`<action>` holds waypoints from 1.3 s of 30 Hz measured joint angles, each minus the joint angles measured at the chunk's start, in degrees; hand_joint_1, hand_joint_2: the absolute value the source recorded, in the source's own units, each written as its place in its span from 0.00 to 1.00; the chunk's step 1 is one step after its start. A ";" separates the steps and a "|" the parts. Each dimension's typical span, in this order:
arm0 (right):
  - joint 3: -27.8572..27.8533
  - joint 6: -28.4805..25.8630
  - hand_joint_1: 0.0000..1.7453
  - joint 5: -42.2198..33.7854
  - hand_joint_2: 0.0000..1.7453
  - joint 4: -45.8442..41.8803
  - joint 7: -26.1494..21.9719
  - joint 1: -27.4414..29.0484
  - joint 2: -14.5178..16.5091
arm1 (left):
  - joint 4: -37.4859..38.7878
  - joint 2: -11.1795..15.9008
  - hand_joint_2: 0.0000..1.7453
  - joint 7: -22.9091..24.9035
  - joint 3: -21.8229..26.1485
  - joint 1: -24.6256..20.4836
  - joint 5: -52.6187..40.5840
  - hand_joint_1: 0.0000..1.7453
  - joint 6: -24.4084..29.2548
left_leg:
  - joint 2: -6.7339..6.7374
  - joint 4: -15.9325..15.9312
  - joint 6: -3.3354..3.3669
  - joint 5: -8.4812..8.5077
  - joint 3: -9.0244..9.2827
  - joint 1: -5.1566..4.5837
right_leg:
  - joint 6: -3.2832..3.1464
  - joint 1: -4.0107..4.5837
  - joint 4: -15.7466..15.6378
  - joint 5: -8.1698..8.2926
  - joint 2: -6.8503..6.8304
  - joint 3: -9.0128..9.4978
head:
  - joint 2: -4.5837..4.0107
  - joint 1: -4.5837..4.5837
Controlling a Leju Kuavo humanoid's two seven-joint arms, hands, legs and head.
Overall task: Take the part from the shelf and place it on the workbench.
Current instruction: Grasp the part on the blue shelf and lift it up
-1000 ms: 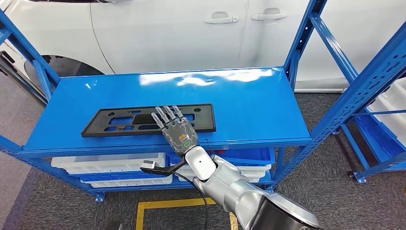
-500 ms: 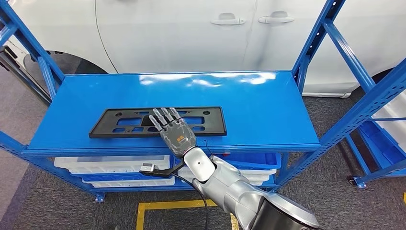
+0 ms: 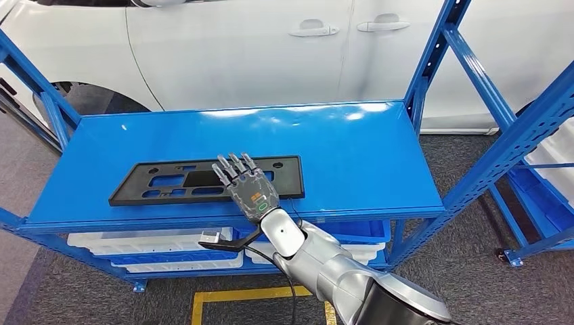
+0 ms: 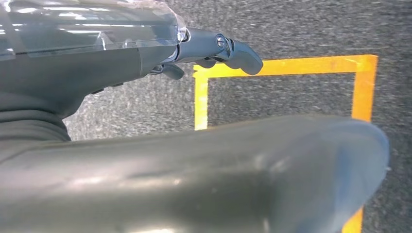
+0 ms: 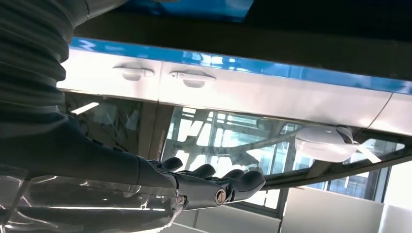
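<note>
The part (image 3: 169, 181) is a long flat black plate with cut-outs, lying lengthwise near the front edge of the blue shelf (image 3: 352, 156). My right hand (image 3: 248, 187) reaches in from below, palm down, fingers straight and spread over the plate's right half, holding nothing. Whether the fingers touch the plate I cannot tell. In the right wrist view the same hand (image 5: 204, 187) stretches flat with nothing in it. My left hand (image 4: 214, 48) hangs over the floor, its fingers loosely bent around nothing.
White and blue bins (image 3: 149, 244) fill the lower shelf. Blue uprights (image 3: 426, 74) stand at the shelf's corners, and another blue rack (image 3: 541, 156) is at the right. A white car (image 3: 271, 54) is behind. Yellow tape (image 3: 230, 296) marks the grey carpet.
The whole picture has shifted a little sideways and back, so the camera moved. My right hand stays spread over the plate's right half; the plate has not moved on the shelf.
</note>
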 joint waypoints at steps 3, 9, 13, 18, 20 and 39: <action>0.15 0.05 0.00 0.00 1.00 0.01 -0.05 -0.18 0.01 | 0.00 0.05 0.00 -0.20 0.50 -0.07 0.13 0.00 -0.01 | 0.00 -9.64 0.96 3.59 4.54 -0.43 | 0.57 0.20 -0.05 -0.51 0.01 0.61 | 0.00 0.01; 0.45 0.17 0.00 0.07 1.00 -0.08 -0.26 -0.37 0.07 | 0.00 0.03 0.00 -0.44 0.98 0.00 0.52 0.00 0.02 | 0.03 -11.75 2.55 3.50 5.82 -0.03 | 2.24 0.29 4.29 -3.44 -0.08 -1.27 | 0.00 0.01; 0.79 0.28 0.00 0.07 1.00 0.01 -0.29 0.00 -0.13 | 0.00 0.04 0.00 -0.54 1.03 0.07 0.56 0.00 0.02 | -0.02 -11.54 2.90 2.98 6.02 -0.15 | 2.62 0.00 16.46 -6.96 -0.09 -8.43 | 0.00 0.02; 1.08 0.69 0.00 0.07 1.00 0.02 -0.50 -0.08 -0.16 | 0.00 0.03 0.00 -0.68 1.27 0.08 0.70 0.00 0.02 | -0.20 -10.53 2.01 1.51 6.83 -0.33 | 2.02 -0.10 1.64 1.25 -0.11 -2.34 | 0.00 0.02; 1.16 0.88 0.00 0.07 1.00 0.03 -0.57 -0.15 -0.17 | 0.00 0.04 0.00 -0.75 1.55 0.02 0.75 0.00 0.03 | -0.17 -10.42 1.40 1.24 6.76 -0.44 | 1.45 0.12 0.59 0.96 0.01 -1.98 | 0.00 0.01; 1.66 8.52 0.63 -1.35 1.00 -0.22 -1.33 -0.68 0.08 | 0.00 -0.07 0.00 -1.05 2.47 -0.21 0.76 0.00 0.01 | 0.01 -11.47 2.25 3.62 5.42 -0.09 | 2.18 0.14 2.60 -2.80 -0.01 -0.26 | 0.01 0.02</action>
